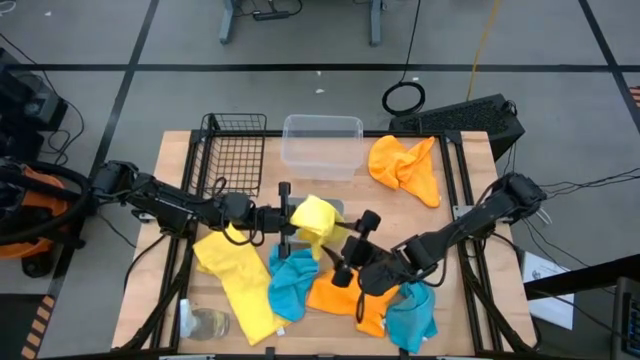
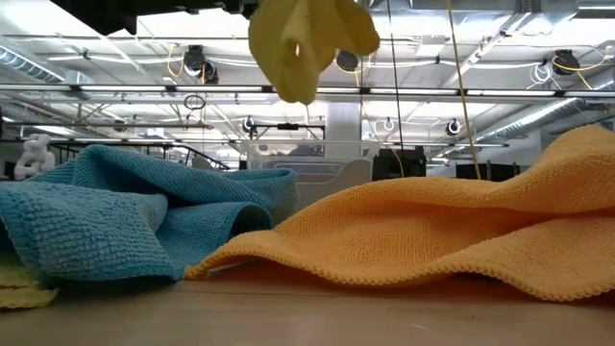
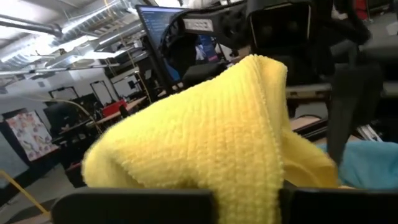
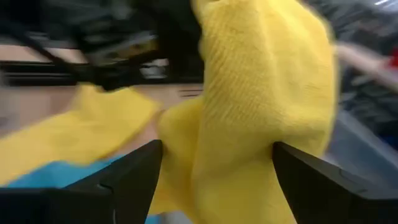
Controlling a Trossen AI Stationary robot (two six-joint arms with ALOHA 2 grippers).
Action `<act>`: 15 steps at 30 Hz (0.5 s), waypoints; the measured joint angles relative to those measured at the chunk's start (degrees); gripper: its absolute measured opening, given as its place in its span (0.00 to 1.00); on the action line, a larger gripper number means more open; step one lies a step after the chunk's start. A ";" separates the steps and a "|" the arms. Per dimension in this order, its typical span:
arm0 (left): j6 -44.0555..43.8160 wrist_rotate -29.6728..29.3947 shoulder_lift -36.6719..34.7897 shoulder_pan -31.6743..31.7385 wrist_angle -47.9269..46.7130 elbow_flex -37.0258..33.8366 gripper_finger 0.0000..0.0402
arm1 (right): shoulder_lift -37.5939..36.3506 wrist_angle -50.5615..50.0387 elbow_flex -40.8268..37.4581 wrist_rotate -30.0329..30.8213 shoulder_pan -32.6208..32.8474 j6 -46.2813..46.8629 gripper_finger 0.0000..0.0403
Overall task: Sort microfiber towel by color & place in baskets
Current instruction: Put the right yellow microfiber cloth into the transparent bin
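At the middle of the table in the high view, the left gripper (image 1: pixel 288 218) is clamped on a yellow towel (image 1: pixel 316 217) that is bunched and held clear of the tabletop, while the right gripper (image 1: pixel 352 248) reaches toward the same towel from the opposite side. Along the far edge stand the black wire-mesh basket (image 1: pixel 233 152) and, beside it, the clear plastic tub (image 1: pixel 322 145); the grey tray (image 1: pixel 336 207) shows only as a sliver behind the lifted towel. A second yellow towel (image 1: pixel 238 280), a blue towel (image 1: pixel 290 283), an orange towel (image 1: pixel 338 296) and a teal towel (image 1: pixel 412 314) lie in a row on the near half, another orange towel (image 1: pixel 405 166) lies near the far right corner, and a clear bottle with a white top lies at the near left. In the low view, the held towel (image 2: pixel 306 37) hangs at the top, above the blue towel (image 2: pixel 115 216) and orange towel (image 2: pixel 452 231) on the surface. In the left wrist view, the yellow towel (image 3: pixel 205 140) fills the frame directly above the dark fingers (image 3: pixel 137 208). In the right wrist view, the towel (image 4: pixel 255 106) sits between that gripper's spread fingers (image 4: pixel 134 180), which stand apart on either side of it.
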 joint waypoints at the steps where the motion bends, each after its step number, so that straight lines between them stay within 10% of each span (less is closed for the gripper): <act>1: -0.15 0.00 0.00 0.04 -0.02 0.00 0.02 | 0.82 0.86 0.00 2.05 0.00 -0.96 0.74; 15: -1.26 0.09 0.00 0.15 -0.46 0.00 0.02 | 5.00 11.21 0.09 7.12 -2.04 -11.47 0.74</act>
